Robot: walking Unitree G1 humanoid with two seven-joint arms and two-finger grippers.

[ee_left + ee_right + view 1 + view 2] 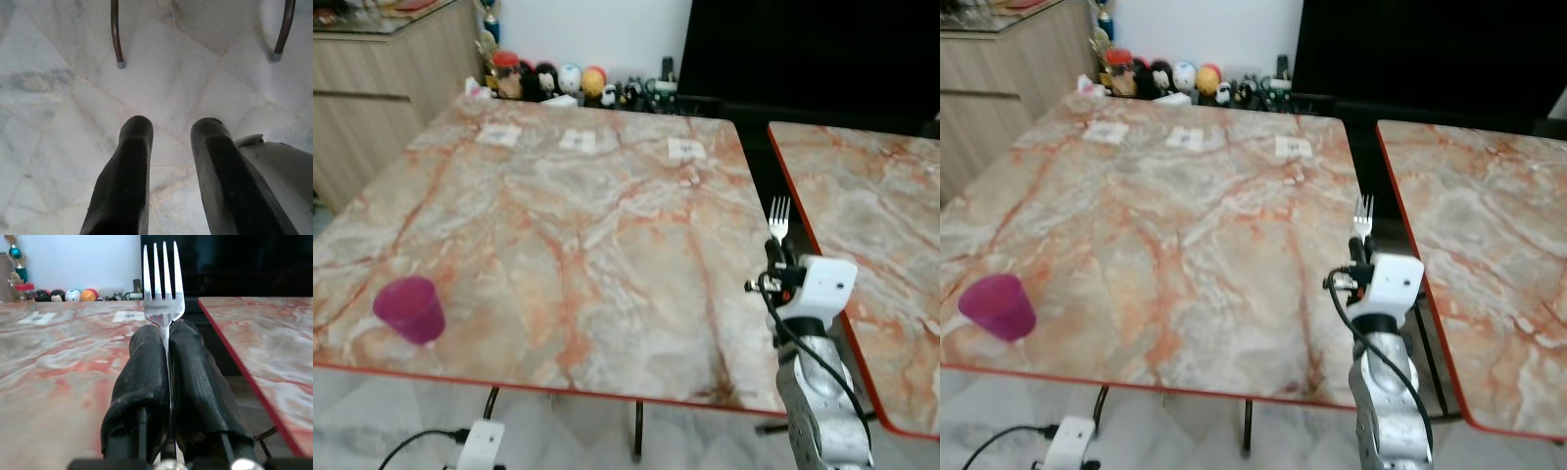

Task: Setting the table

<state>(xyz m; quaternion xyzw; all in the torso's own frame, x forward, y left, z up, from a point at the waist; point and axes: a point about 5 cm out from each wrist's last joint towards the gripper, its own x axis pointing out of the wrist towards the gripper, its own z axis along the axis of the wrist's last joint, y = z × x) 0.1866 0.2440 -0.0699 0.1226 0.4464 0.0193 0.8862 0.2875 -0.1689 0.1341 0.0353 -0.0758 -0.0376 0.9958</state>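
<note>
Right wrist view: right gripper (168, 357) fingers pinch the fork (163, 284), handle hidden; left gripper (171, 132) fingers parted, empty.

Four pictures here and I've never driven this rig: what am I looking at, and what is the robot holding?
The two wide pictures come from the humanoid's head, looking down at a marble table with a second table beside it. A purple cup stands near the front left edge; small white cards lie at the far side. The other two pictures look along each arm's fingers. The right gripper is shut on a fork, tines up, at the table's right edge. The left gripper hangs open above the tiled floor.
</note>
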